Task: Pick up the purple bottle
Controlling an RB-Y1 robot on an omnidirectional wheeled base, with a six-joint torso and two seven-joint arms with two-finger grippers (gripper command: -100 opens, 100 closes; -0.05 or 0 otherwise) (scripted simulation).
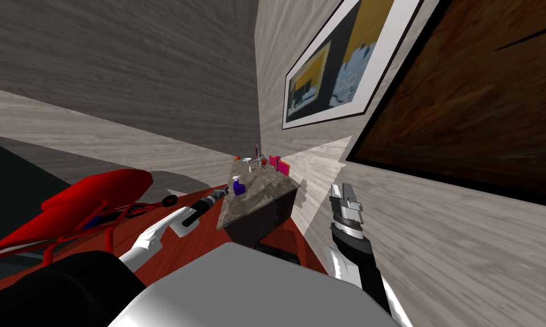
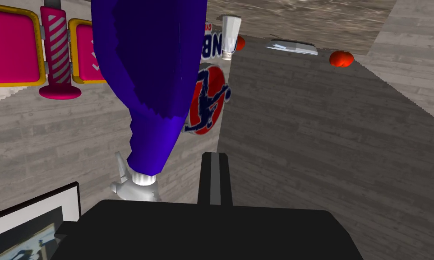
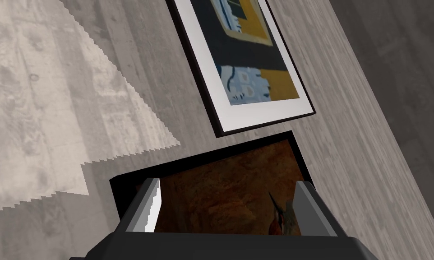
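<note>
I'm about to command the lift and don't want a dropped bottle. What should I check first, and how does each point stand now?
1. Purple spray bottle with white cap right at the left gripper: ok.
2. Firm hold on it: cannot tell.
3. Bottle upright on the mottled stone tabletop: ok.
4. Pink and yellow boxes standing apart from the bottle: ok.
5. Right gripper out of the way by the wall, fingers open, holding nothing: ok.

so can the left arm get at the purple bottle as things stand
Probably yes: the left claw is right beside the purple bottle, nothing between, though it looks shut and must open.
</note>
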